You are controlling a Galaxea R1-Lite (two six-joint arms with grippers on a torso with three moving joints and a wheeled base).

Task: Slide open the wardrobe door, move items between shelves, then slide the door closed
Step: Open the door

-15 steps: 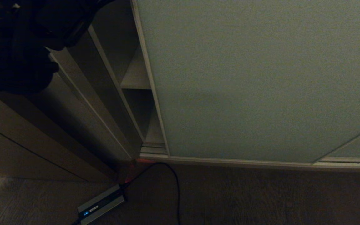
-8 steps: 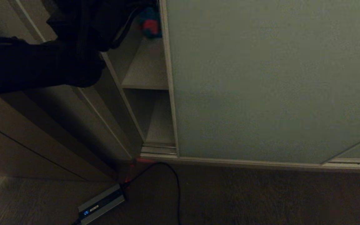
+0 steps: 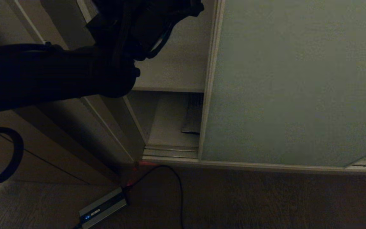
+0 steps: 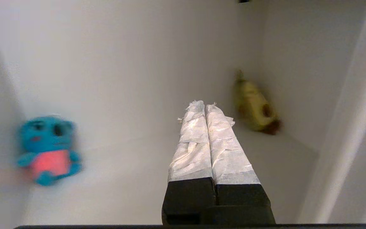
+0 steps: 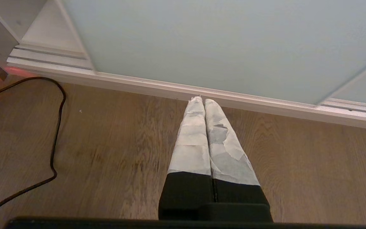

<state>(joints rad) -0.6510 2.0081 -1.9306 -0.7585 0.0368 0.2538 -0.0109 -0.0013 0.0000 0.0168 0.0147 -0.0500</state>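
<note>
Fingers of the left end effector [image 4: 204,106] are pressed together, empty, inside the wardrobe above a white shelf [image 4: 122,178]. Blue toy [image 4: 47,149] sits on one side, green toy [image 4: 255,108] on the other. Sliding door [image 3: 297,82] stands partly open. Right end effector [image 5: 204,101] is closed, empty, over the floor [image 5: 113,152].

The pale grey-green sliding wardrobe door [image 3: 294,82] stands partly open, baring off-white shelves [image 3: 176,76] holding a teal koala plush [image 4: 47,149] and avocado plush [image 4: 256,108].

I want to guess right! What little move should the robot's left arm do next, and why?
Probably keep sliding the sliding wardrobe door wider: it uncovers only a narrow strip of the shelves, and the shut left gripper holds neither the koala plush nor the avocado plush.
</note>
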